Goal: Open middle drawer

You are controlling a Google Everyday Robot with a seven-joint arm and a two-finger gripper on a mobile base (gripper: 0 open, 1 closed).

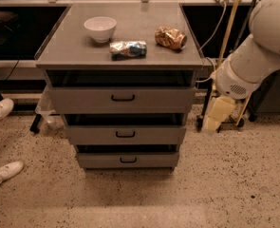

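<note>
From where I stand, the middle drawer (pixel 125 135) sits in the grey desk (pixel 144 20), between the taller top drawer (pixel 123 99) and the shorter bottom drawer (pixel 128 160). Its front looks pushed in, not yet drawn out. It is sheet metal, so stiff and hard. I'd guess it is moderately heavy and runs on slides, which calls for a steady, straight pull outward rather than a jerk. The flat panel offers nothing to grip (smooth, and probably slippery). The only sensible hold is the small black loop handle (pixel 125 134) at the middle of the front, hooked or pinched across its bar. The end effector (pixel 217 115) hangs pointing down off the desk's right side, well apart from that handle. Whether it is released or clenched I cannot tell. On the desk top stand a white bowl (pixel 100 28), a blue snack bag (pixel 128 49) and a brown snack bag (pixel 170 37), which a rough tug might rattle.
</note>
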